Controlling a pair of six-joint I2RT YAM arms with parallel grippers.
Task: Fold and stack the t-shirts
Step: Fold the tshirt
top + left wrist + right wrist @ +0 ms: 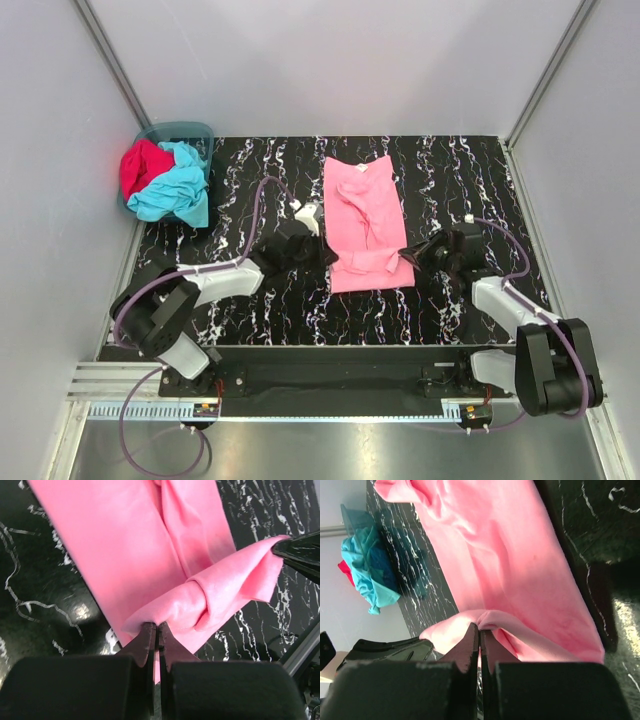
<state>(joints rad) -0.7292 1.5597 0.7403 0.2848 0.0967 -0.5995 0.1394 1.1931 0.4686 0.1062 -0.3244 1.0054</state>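
On the black, white-veined marbled surface (450,170) we see the light pink cotton t-shirt (362,205) lying lengthwise in the middle of the top view. It is mostly flat, with a few creases down its length. Its lower hem, toward the bottom of the frame, is raised at both corners.

The left jaws, at the end of the left arm (225,282), are closed tight on the hem's left corner. In the left wrist view we see pink cloth pinched between them. A rolled fold runs from there up to the right edge of the frame, where a black tip holds the other corner. The right jaws, on the right arm (500,298), are likewise clamped on a fold of the same hem at its right corner. The stretch of hem between the two is bunched.

In the upper left of the top view sits a translucent teal plastic basket (200,130), well apart from the pink shirt. It holds a crumpled turquoise t-shirt (175,192) and a crimson red t-shirt (140,165), the turquoise one spilling over the front rim.
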